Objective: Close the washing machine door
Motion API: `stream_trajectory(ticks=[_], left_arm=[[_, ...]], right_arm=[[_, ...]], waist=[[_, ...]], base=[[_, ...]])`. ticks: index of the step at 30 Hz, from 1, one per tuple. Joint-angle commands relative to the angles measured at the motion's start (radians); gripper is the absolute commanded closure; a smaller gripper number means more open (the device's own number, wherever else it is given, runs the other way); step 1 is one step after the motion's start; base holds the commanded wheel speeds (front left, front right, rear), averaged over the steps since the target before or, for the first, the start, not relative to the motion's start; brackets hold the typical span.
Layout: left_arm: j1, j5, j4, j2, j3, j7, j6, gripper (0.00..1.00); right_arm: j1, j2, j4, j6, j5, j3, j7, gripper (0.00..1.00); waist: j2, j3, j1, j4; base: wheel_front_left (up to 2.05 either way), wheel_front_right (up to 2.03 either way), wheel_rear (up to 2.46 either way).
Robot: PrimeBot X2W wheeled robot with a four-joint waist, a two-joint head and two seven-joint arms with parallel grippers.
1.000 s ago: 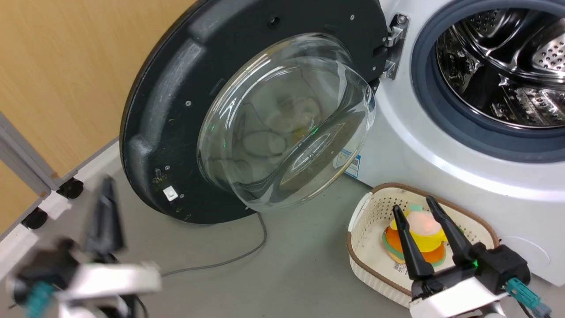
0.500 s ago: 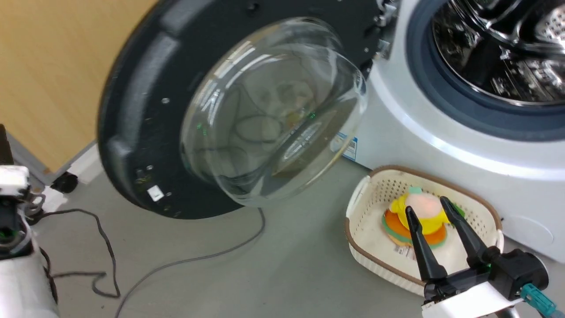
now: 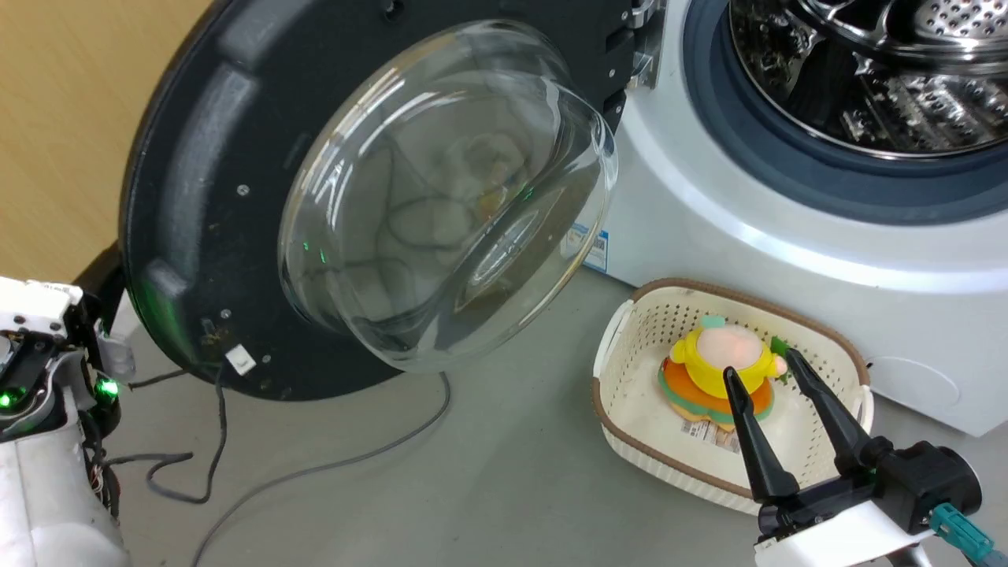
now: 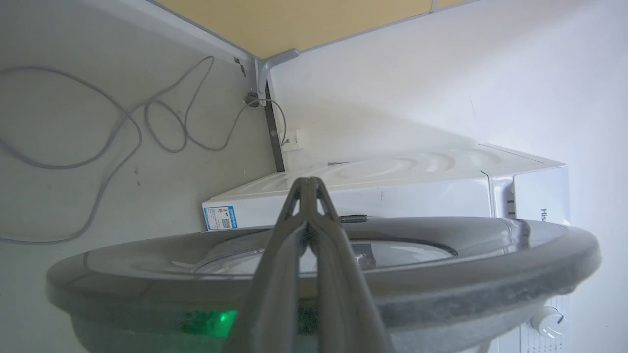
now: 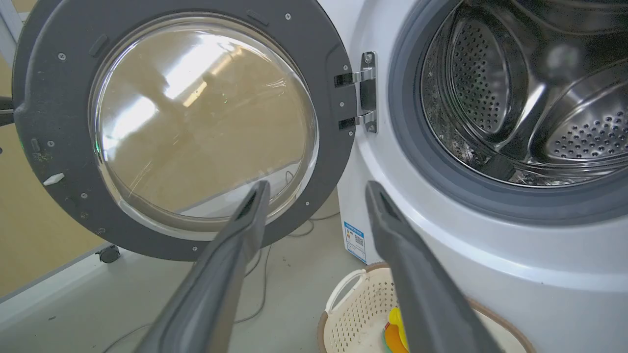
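Head view first: the washing machine door (image 3: 441, 197) is swung wide open, hanging off its metal hinge (image 3: 642, 47) to the left of the washing machine (image 3: 748, 236). It's a chunky black plastic ring with small screws dotted round it. A big clear glass bowl bulges out of the middle, reflections all over it. The steel drum (image 3: 866, 71) gapes open inside a grey rubber ring (image 3: 713, 126). My left arm (image 3: 31, 441) sits low by the door's lower left edge. My right pincer (image 3: 760, 364) hangs released, fingers apart, over a cream basket (image 3: 630, 449) with a yellow toy (image 3: 720, 354) in it. The basket is on the floor (image 3: 512, 488) right in front of the washer.

Left wrist view: my left pincer (image 4: 308, 184) is clenched, fingers pressed together with nothing between them, lying across the door's rounded outer rim. Can't tell if it's actually touching. The white washer side and a blue sticker (image 4: 219, 224) show beyond it.

Right wrist view: the door is nearly face-on, with the glass mirroring the tan wall (image 5: 24, 230) and the hinge at its right edge. The drum is shiny and perforated. My spread fingers point up at the strip between door and drum.
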State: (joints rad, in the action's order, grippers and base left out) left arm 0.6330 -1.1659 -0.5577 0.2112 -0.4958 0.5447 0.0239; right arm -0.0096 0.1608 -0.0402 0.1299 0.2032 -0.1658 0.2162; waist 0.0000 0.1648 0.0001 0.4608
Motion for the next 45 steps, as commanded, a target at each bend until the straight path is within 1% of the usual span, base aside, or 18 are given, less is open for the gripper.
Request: stream_trajectory(ticks=[1, 9, 12, 19, 22, 23, 24, 26, 29, 31, 33, 34, 35, 40, 42, 43, 44, 45], left_arm=[[-0.023, -0.015, 0.007, 0.001, 0.006, 0.039, -0.011, 1.00], [-0.133, -0.065, 0.105, -0.023, 0.047, 0.214, -0.034, 1.00], [-0.198, -0.063, 0.161, -0.039, 0.078, 0.274, -0.028, 1.00], [-0.354, -0.080, 0.348, -0.106, 0.150, 0.393, 0.015, 1.00], [-0.418, -0.103, 0.433, -0.134, 0.188, 0.430, 0.039, 1.00], [-0.418, -0.103, 0.433, -0.134, 0.188, 0.430, 0.039, 1.00], [-0.458, -0.118, 0.486, -0.147, 0.223, 0.446, 0.053, 1.00], [-0.494, -0.141, 0.535, -0.154, 0.262, 0.452, 0.067, 1.00], [-0.542, -0.177, 0.595, -0.159, 0.322, 0.433, 0.086, 1.00], [-0.570, -0.228, 0.622, -0.160, 0.373, 0.398, 0.099, 1.00], [-0.594, -0.276, 0.638, -0.160, 0.431, 0.351, 0.103, 1.00], [-0.594, -0.276, 0.638, -0.160, 0.431, 0.351, 0.103, 1.00], [-0.604, -0.294, 0.643, -0.161, 0.460, 0.325, 0.103, 1.00], [-0.616, -0.349, 0.636, -0.161, 0.594, 0.203, 0.080, 1.00], [-0.601, -0.349, 0.619, -0.161, 0.643, 0.158, 0.062, 1.00], [-0.582, -0.345, 0.588, -0.161, 0.677, 0.100, 0.050, 1.00], [-0.582, -0.345, 0.588, -0.161, 0.677, 0.100, 0.050, 1.00], [-0.554, -0.334, 0.553, -0.161, 0.712, 0.049, 0.033, 1.00]], right_arm=[[-0.009, -0.004, 0.003, 0.001, -0.001, 0.002, 0.005, 0.00], [0.004, -0.036, 0.036, 0.001, 0.008, 0.019, 0.025, 0.00], [0.015, -0.047, 0.047, 0.001, 0.010, 0.029, 0.032, 0.00], [0.035, -0.065, 0.063, 0.001, 0.013, 0.056, 0.040, 0.00], [0.040, -0.069, 0.063, 0.001, 0.011, 0.062, 0.042, 0.00], [0.040, -0.069, 0.063, 0.001, 0.011, 0.062, 0.042, 0.00], [0.042, -0.069, 0.063, 0.001, 0.010, 0.067, 0.042, 0.00], [0.042, -0.069, 0.060, 0.001, 0.008, 0.071, 0.043, 0.00], [0.040, -0.068, 0.057, 0.001, 0.006, 0.072, 0.042, 0.00], [0.037, -0.067, 0.055, 0.001, 0.005, 0.071, 0.042, 0.00], [0.034, -0.066, 0.054, 0.001, 0.005, 0.070, 0.040, 0.00], [0.034, -0.066, 0.054, 0.001, 0.005, 0.070, 0.040, 0.00], [0.033, -0.066, 0.054, 0.001, 0.005, 0.069, 0.040, 0.00], [0.024, -0.059, 0.050, 0.001, 0.006, 0.067, 0.036, 0.00], [0.020, -0.056, 0.047, 0.001, 0.007, 0.069, 0.035, 0.00], [0.014, -0.056, 0.045, 0.001, 0.007, 0.067, 0.035, 0.00], [0.014, -0.056, 0.045, 0.001, 0.007, 0.067, 0.035, 0.00], [0.008, -0.058, 0.044, 0.001, 0.010, 0.066, 0.035, 0.00]], waist=[[0.0000, -0.011, -0.0001, -0.007], [0.0000, -0.067, -0.0001, -0.022], [0.0000, -0.092, -0.0001, -0.027], [0.0000, -0.143, -0.0001, -0.052], [0.0000, -0.151, -0.0001, -0.074], [0.0000, -0.151, -0.0001, -0.074], [0.0000, -0.152, -0.0001, -0.091], [0.0000, -0.150, -0.0001, -0.114], [0.0000, -0.146, -0.0001, -0.158], [0.0000, -0.140, -0.0001, -0.194], [0.0000, -0.133, -0.0001, -0.235], [0.0000, -0.133, -0.0001, -0.235], [0.0000, -0.129, -0.0001, -0.258], [0.0000, -0.103, -0.0001, -0.381], [0.0000, -0.090, -0.0001, -0.431], [0.0000, -0.072, -0.0001, -0.486], [0.0000, -0.072, -0.0001, -0.486], [0.0000, -0.055, -0.0001, -0.539]], base=[[0.00, 0.00, 0.00], [0.00, 0.00, 0.00], [0.00, 0.00, 0.00], [0.00, 0.00, 0.00], [0.00, 0.00, 0.00], [0.00, 0.00, 0.00], [0.00, 0.00, 0.00], [0.00, 0.00, 0.00], [0.00, 0.00, 0.00], [0.00, 0.00, 0.00], [0.00, 0.00, 0.00], [0.00, 0.00, 0.00], [0.00, 0.00, 0.00], [0.00, 0.00, 0.00], [0.00, 0.00, 0.00], [0.00, 0.00, 0.00], [0.00, 0.00, 0.00], [0.00, 0.00, 0.00]])
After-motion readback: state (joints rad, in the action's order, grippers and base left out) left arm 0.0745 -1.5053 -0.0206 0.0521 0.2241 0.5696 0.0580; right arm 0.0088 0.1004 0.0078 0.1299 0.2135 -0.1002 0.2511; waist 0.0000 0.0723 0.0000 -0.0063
